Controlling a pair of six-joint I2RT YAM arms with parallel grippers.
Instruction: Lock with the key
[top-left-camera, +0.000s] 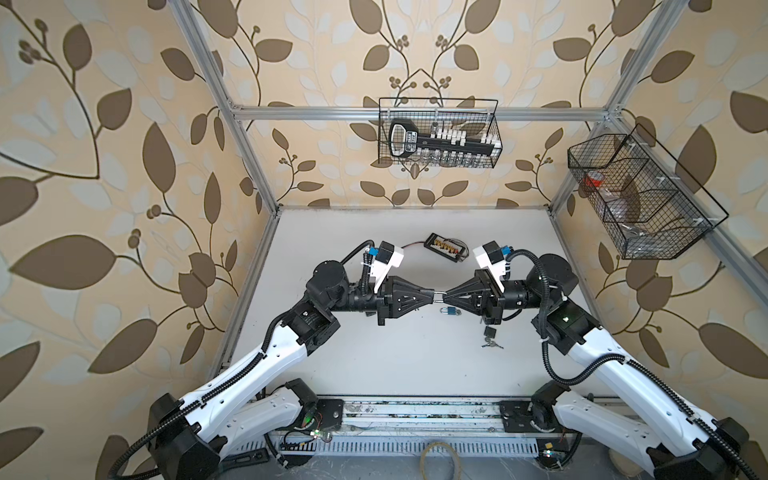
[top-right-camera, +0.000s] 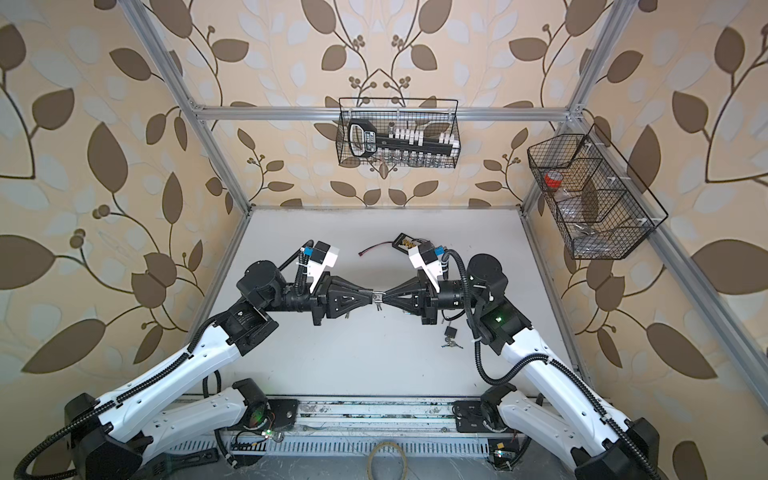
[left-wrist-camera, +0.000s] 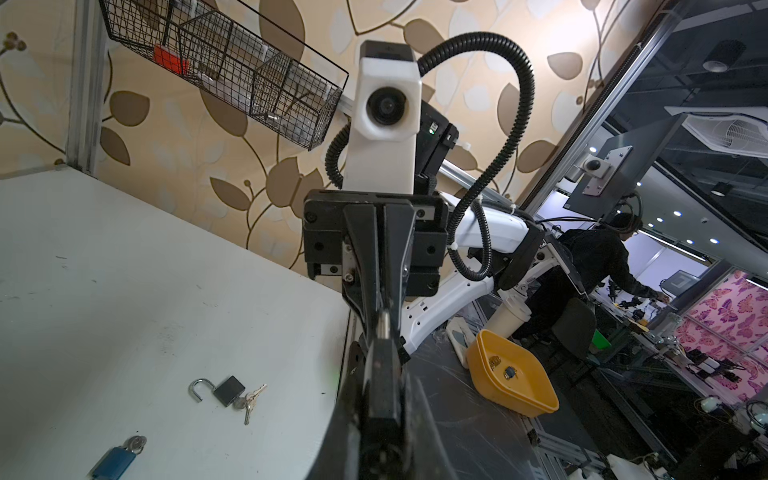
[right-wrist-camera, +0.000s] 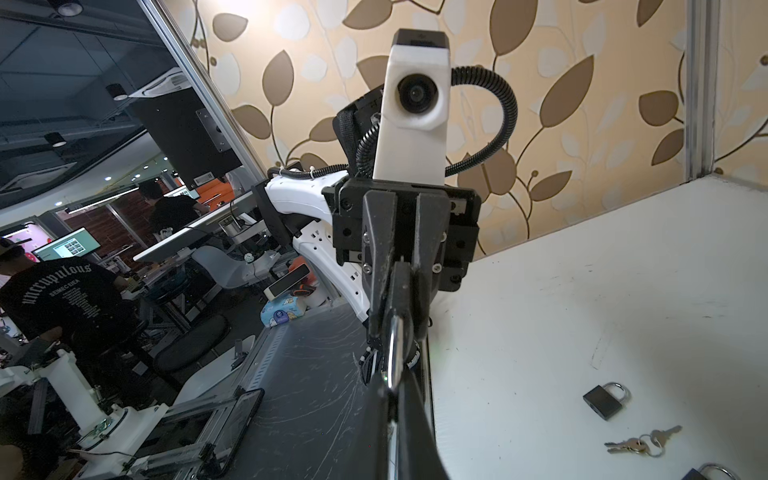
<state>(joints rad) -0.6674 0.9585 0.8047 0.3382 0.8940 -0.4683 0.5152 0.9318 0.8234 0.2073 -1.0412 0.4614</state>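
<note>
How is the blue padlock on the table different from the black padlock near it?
Colour: blue metal padlock versus black metal padlock. Place: the blue one lies nearer the middle, the black one further right and nearer the front. Shackle: the black one's silver shackle looks swung open in the left wrist view; the blue one's is unclear. The small silver keys lie closer to the black than the blue. Both rest on the white table.

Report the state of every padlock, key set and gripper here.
Held padlock: airborne, gripped from both ends.
Left gripper: shut on its body.
Right gripper: shut on its shackle.
Black padlock: on table, shackle open.
Key bunch: loose beside it.
Blue padlock: lying flat, key inserted.
</note>
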